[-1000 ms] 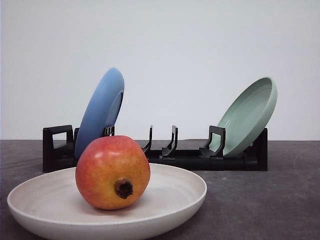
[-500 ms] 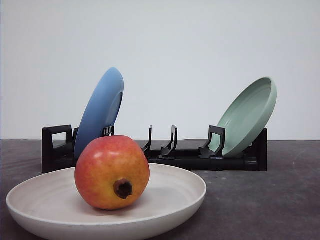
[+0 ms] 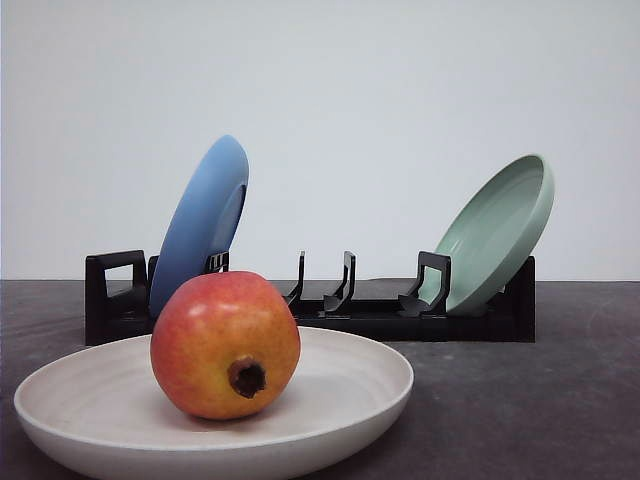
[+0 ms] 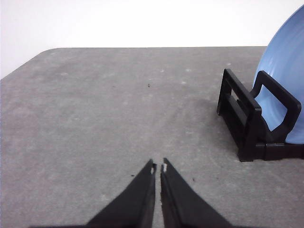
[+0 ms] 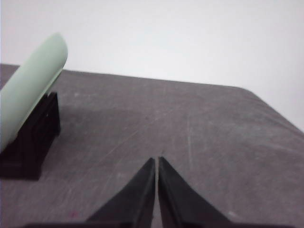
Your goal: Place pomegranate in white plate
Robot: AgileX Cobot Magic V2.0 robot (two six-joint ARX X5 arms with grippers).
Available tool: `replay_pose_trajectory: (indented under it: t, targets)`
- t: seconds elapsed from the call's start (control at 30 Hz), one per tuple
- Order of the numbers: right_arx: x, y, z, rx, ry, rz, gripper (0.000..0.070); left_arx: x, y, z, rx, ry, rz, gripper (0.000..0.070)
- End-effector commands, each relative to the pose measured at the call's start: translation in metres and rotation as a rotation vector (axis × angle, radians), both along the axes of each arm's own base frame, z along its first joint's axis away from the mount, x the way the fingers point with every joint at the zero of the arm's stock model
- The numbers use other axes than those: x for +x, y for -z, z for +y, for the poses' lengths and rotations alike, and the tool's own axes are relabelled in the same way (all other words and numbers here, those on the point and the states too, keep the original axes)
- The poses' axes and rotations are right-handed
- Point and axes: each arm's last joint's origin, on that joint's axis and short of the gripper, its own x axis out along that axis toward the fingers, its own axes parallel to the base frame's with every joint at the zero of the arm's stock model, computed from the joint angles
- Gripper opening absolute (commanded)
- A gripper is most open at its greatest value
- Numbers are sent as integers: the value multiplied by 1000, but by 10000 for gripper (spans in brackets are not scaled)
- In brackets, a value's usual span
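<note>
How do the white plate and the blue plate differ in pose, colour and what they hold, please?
The white plate lies flat on the table, while the blue plate stands nearly upright, leaning in the black rack. The white plate is off-white and sits nearest the camera; the blue plate is behind it. The white plate holds the pomegranate; the blue plate holds nothing. Both are round with a raised rim.

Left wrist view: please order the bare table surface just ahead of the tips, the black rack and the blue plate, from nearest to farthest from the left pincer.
1. Table surface: directly under and ahead of the left pincer, whose tips are shut.
2. Black rack: off to one side, its end frame facing the pincer.
3. Blue plate: standing in the rack, behind that end frame.
</note>
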Motion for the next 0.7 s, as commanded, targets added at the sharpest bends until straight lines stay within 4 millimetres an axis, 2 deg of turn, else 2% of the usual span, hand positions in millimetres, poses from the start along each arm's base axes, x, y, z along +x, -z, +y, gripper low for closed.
replay_pose_trajectory:
  t: [0.0, 0.13, 0.67]
  targets:
    - [0, 4, 1, -10, -8, 29, 4, 0, 4, 0, -8, -3, 12, 0]
    - [-1, 11, 3, -10, -28, 109, 4, 0, 4, 0, -8, -3, 12, 0]
    - [-1, 9, 9, 39, -95, 86, 4, 0, 4, 0, -8, -3, 12, 0]
